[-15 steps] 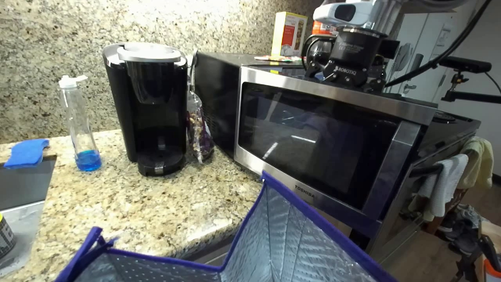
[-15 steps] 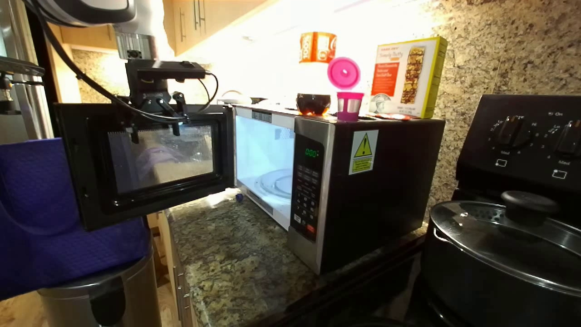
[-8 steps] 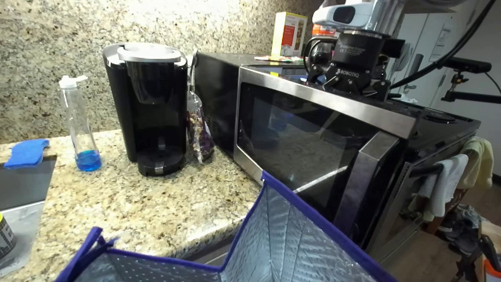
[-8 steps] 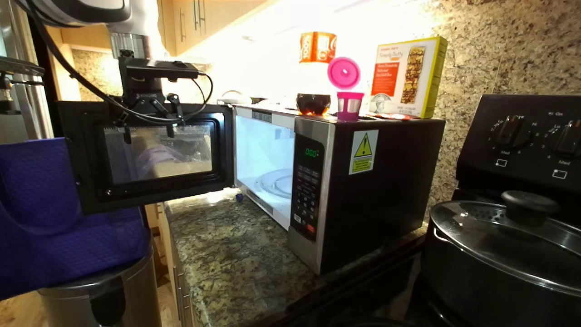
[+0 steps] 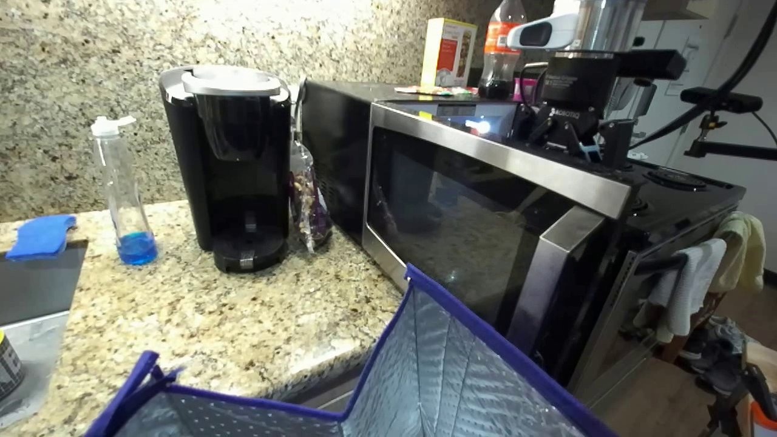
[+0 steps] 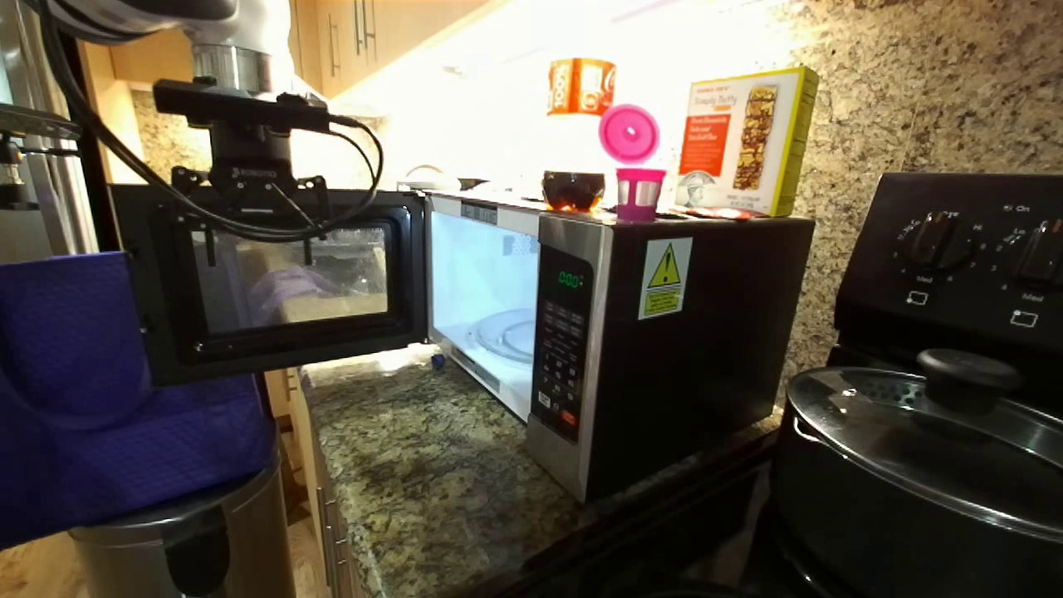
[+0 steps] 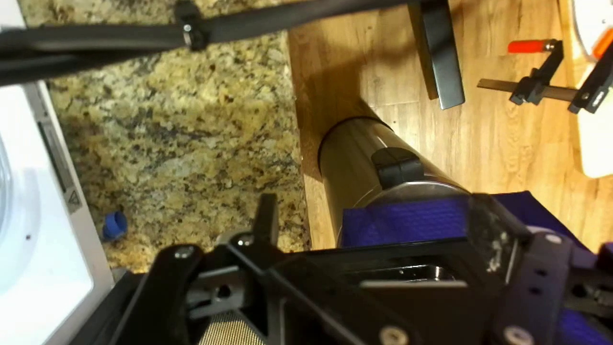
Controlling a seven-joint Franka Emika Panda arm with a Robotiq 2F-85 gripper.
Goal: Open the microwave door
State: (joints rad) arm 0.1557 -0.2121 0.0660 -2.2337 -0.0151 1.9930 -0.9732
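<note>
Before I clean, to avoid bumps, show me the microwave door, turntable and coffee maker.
Microwave door (image 6: 291, 280), in an exterior view: inner side of its window.
Turntable (image 6: 508, 335), in an exterior view: visible upper surface.
Coffee maker (image 5: 224, 169), in an exterior view: black body.

Exterior view looks over bag (image 5: 437, 346) at outer side of microwave door (image 5: 449, 224); exterior view close by pot (image 6: 880, 482) faces inner side. Both share microwave (image 6: 706, 357). Wrist view faces down, counter (image 7: 191, 110) below.
</note>
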